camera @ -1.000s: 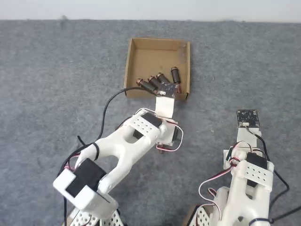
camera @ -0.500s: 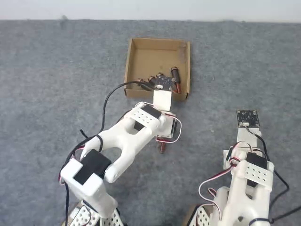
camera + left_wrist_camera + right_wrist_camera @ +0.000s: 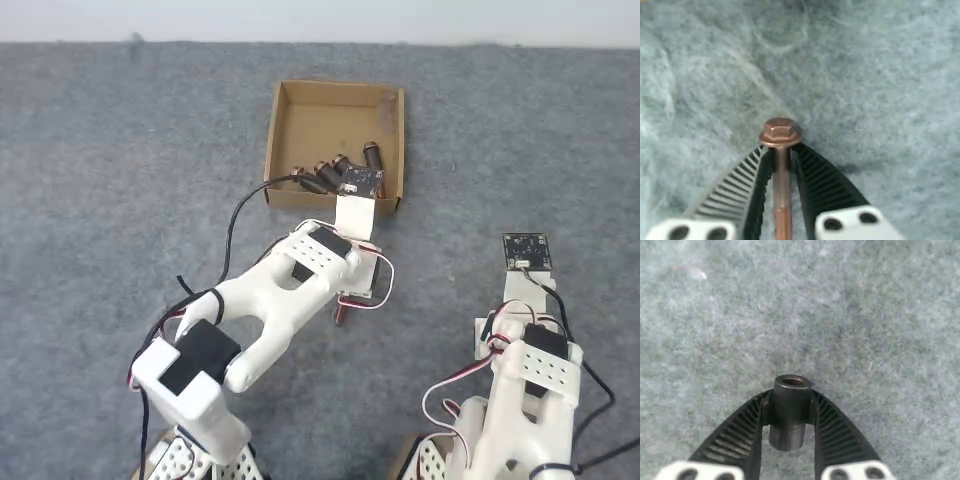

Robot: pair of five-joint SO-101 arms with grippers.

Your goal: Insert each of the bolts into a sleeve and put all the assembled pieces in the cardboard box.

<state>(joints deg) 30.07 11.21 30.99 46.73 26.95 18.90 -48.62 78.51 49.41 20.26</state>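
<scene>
You had open grey carpet (image 3: 120,200) on every side of the cardboard box (image 3: 270,140), and a broad bare strip lay between your two arms. The nearest edge to mind was the box's front wall. The left arm's wrist board hung right over it, while the right arm sat well apart from the box, low on the right side of the table.

Your left gripper (image 3: 781,147) was clamped narrowly on a copper-coloured bolt (image 3: 780,132). Its long axis ran straight along the fingers (image 3: 752,175), with the shaft between the jaws and the hex head just past the fingertips, the carpet behind it.

Your right gripper (image 3: 790,396) was closed on a dark sleeve (image 3: 790,412). The sleeve also lay along the line of the fingers, with its open bore at the far end, level with the fingertips and facing away from the wrist. Bare carpet lay beyond it.

Inside the box, several assembled pieces (image 3: 335,172) lay bunched against the front wall, and the back half of the floor was free. A black cable (image 3: 240,215) looped from the left arm up to the box's front left corner.
</scene>
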